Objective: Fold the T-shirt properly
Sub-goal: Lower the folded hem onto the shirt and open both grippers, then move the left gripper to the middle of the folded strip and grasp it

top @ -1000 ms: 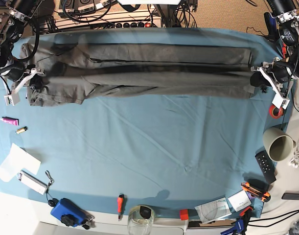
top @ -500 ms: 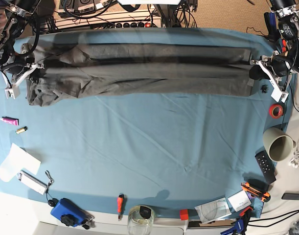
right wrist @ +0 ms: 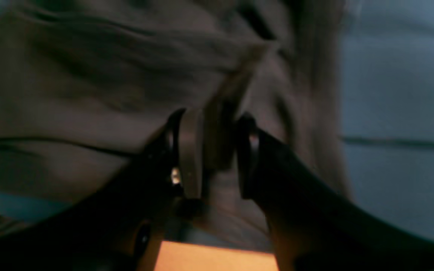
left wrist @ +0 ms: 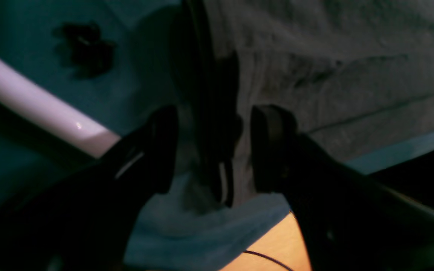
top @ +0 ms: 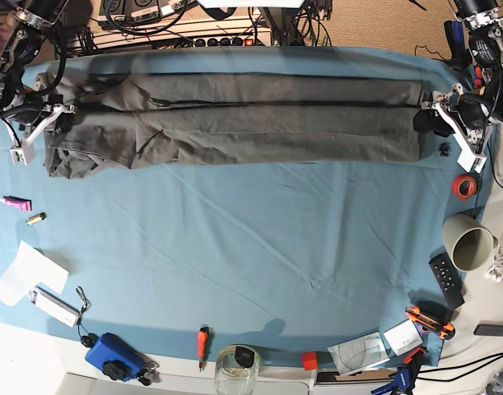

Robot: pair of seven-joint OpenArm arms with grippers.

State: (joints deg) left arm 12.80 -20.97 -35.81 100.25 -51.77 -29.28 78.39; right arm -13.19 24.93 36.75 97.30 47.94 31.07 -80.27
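The T-shirt (top: 235,123) lies folded into a long band along the far edge of the tablecloth (top: 251,255). At one end the left gripper (left wrist: 213,146) has its fingers (left wrist: 273,143) spread wide either side of the shirt's edge without pinching it. At the other end the right gripper (right wrist: 211,154) stands part-open, cloth between its fingers (right wrist: 188,150); the blur hides whether they grip it.

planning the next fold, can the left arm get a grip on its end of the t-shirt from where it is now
Probably yes. The left gripper stands open with the T-shirt edge right between its fingers, and the cloth lies flat on the tablecloth with nothing else over that end.
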